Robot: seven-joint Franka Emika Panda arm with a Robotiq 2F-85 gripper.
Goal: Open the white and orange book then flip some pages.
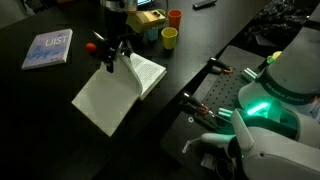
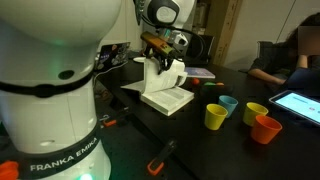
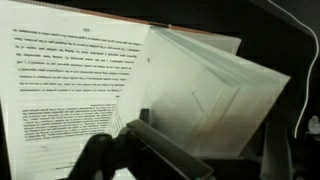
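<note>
The white and orange book (image 1: 118, 95) lies open on the black table, white pages up; its cover is hidden. It also shows in an exterior view (image 2: 168, 99). My gripper (image 1: 110, 55) hangs over the book's spine, also seen in an exterior view (image 2: 165, 66). In the wrist view a printed page (image 3: 70, 85) lies flat on the left and a fan of raised pages (image 3: 215, 95) stands between my two fingers. My gripper (image 3: 215, 150) has its fingers wide apart, and the pages lean against one of them.
A thin blue-white "UIST" book (image 1: 48, 48) lies beyond the open book. Yellow (image 1: 169, 38) and orange (image 1: 175, 17) cups stand near it; several cups (image 2: 216, 117) show in an exterior view. A tablet (image 2: 300, 105) and a seated person (image 2: 290, 50) are at the table's far side.
</note>
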